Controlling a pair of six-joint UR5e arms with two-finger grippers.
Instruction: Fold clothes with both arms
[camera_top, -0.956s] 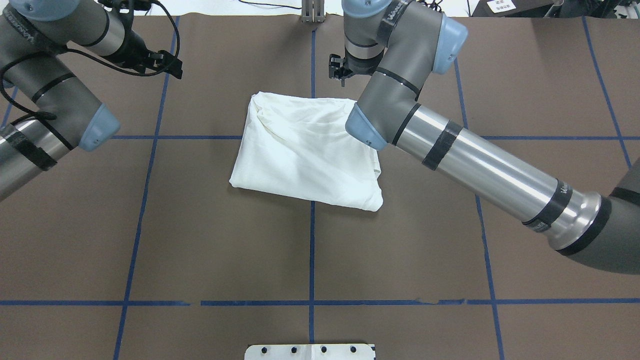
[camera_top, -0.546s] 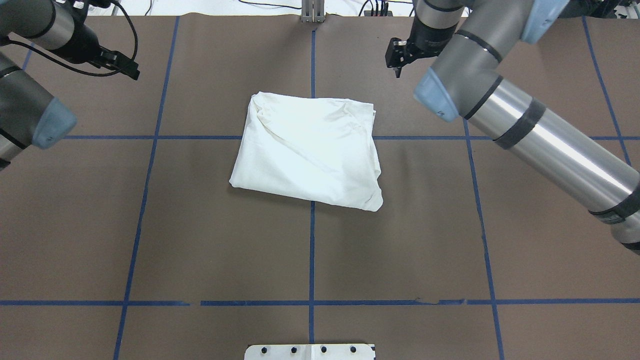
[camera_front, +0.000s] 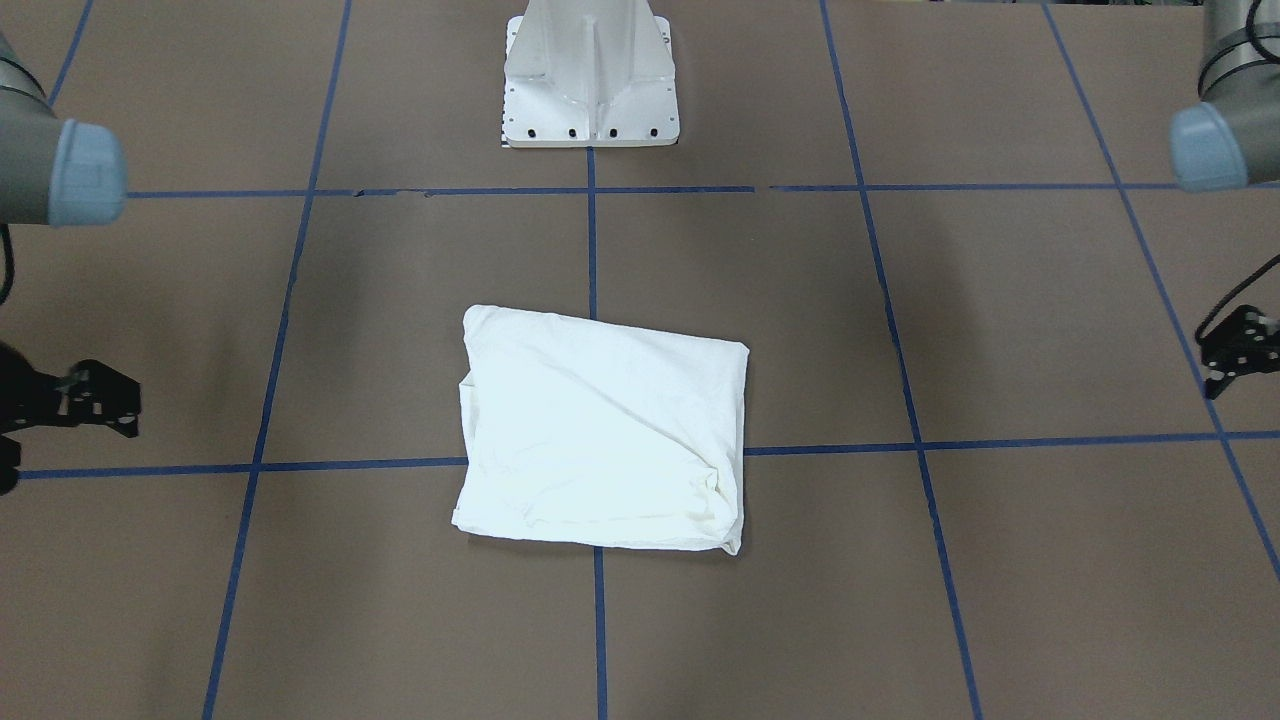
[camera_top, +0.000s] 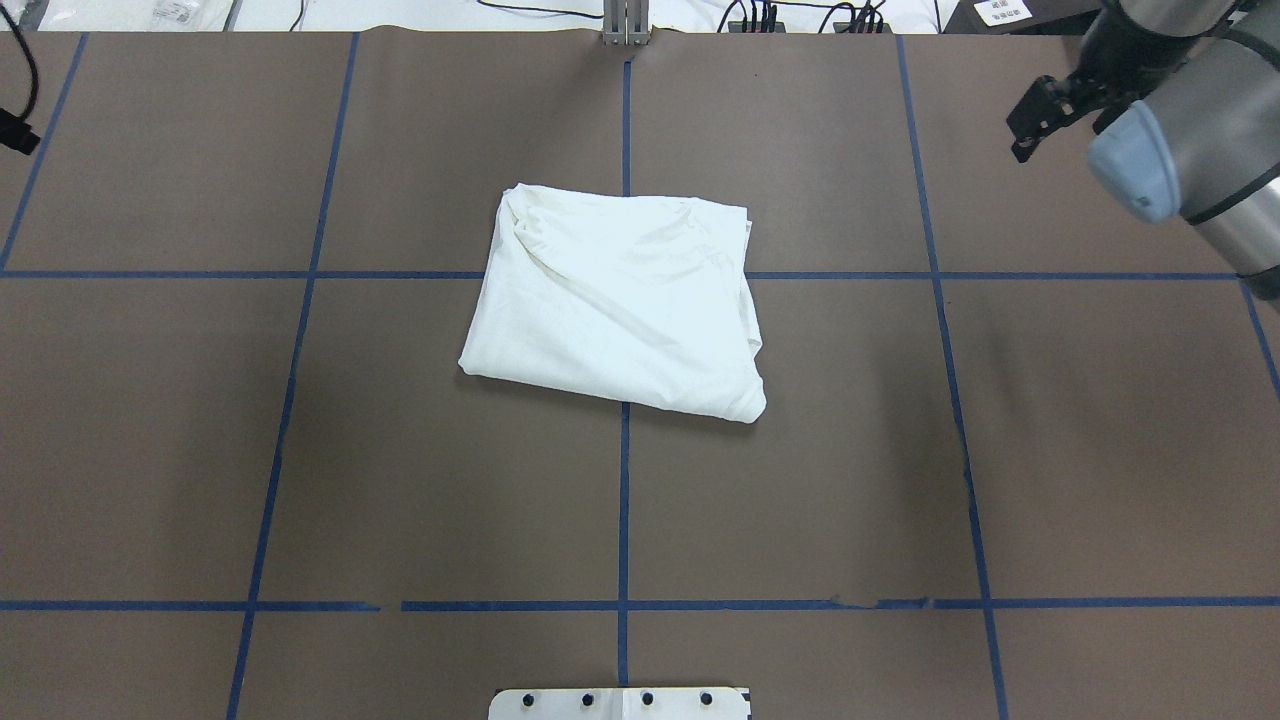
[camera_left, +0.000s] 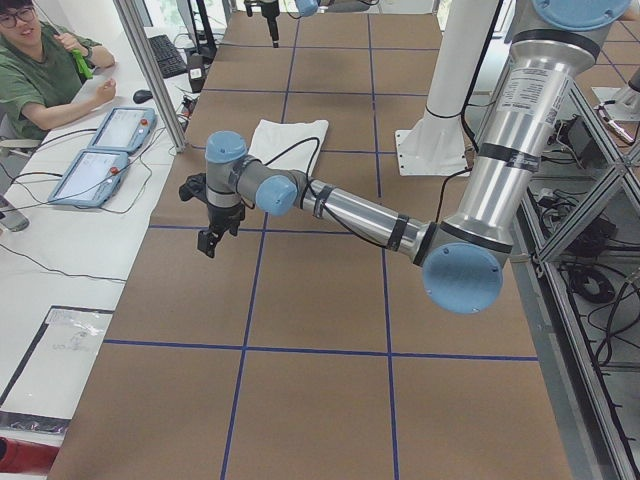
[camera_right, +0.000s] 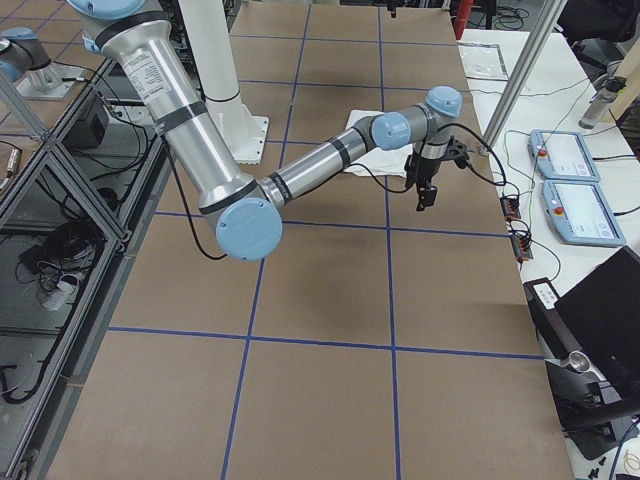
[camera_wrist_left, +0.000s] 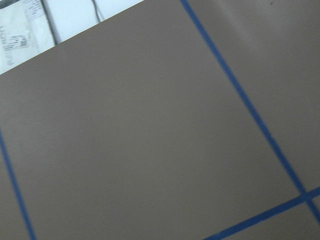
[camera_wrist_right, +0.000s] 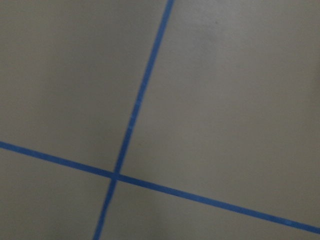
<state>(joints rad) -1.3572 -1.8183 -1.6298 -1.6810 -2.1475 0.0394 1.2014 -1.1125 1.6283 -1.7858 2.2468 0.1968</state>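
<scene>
Moved: left fingers (camera_front: 1225, 360) and right fingers (camera_top: 1025, 125) swung outward from shirt (camera_top: 615, 300).
Fingers: empty; open or closed, cannot tell.
Risk: bunched shirt corner may spring open, unrestrained.

Folded T-shirt (camera_top: 615, 300) on table (camera_top: 400, 450) (blue-gridded)

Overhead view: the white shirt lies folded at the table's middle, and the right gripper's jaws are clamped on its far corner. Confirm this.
One point is wrong. The white shirt does lie folded at the middle of the table, but the right gripper is not clamped on it. The overhead view shows it hanging well clear of the cloth, near the table's far right corner, touching nothing.
</scene>
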